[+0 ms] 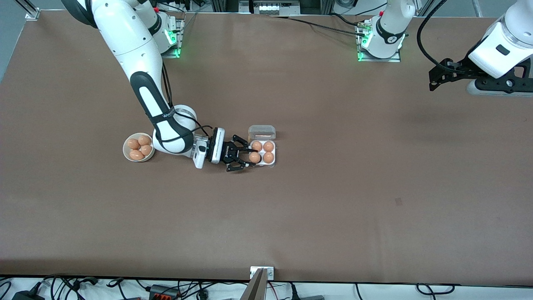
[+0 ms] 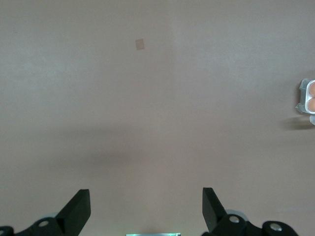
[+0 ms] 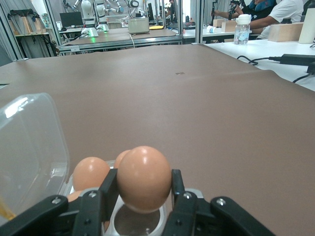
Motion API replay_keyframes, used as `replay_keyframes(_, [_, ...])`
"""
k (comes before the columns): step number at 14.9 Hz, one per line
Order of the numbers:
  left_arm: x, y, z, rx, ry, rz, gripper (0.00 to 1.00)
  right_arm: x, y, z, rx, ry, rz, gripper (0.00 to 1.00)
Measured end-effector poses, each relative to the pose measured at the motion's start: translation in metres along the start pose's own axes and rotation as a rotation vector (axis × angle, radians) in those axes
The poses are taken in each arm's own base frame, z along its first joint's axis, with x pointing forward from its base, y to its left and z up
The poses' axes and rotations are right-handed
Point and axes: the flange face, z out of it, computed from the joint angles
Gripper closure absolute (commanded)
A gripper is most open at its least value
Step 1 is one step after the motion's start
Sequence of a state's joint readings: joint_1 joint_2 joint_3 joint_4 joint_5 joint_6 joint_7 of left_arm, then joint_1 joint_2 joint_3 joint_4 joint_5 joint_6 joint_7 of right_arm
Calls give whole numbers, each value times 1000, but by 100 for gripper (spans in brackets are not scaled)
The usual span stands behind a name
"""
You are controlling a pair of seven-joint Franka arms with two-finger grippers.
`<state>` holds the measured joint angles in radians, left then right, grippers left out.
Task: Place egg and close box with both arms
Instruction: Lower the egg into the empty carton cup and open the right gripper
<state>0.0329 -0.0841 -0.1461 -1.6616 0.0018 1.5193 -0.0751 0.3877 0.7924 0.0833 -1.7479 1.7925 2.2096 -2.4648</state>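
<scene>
I take the box (image 1: 263, 152) as my landmark. It sits on the brown table (image 1: 333, 187) with its clear lid (image 1: 262, 133) swung open and standing on the edge farther from the front camera. The right gripper (image 1: 246, 160) is at the box's edge toward the right arm's end of the table. Its fingers (image 3: 103, 194) are pinched on an egg (image 3: 144, 178) just above an empty cell (image 3: 135, 221) — the right wrist view shows three more eggs beside it. A white bowl (image 1: 138, 147) holding four eggs stands well apart from the box, toward the right arm's end.

The left gripper (image 2: 146, 209) waits in the air far from the box, toward the left arm's end, its fingers spread wide around nothing.

I can read no writing anywhere.
</scene>
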Motion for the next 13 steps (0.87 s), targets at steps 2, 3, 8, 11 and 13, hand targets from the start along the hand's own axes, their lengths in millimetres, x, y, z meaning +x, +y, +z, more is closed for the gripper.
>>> replay_keyframes(2, [0,0,0,0,0,0,0,-5,-2,4,-5,-1,10,70])
replay_keyframes(3, [0,0,0,0,0,0,0,-7,-3,6,-8,-1,12,69])
replay_keyframes(8, [0,0,0,0,-1,0,0,-11,-5,9,-8,-6,13,65])
replay_keyframes(11, [1,0,4,1,-21,0,0,-12,-4,8,-10,-7,9,64])
replay_keyframes(13, [3,0,9,0,-31,1,0,-13,-5,9,-9,-8,6,63])
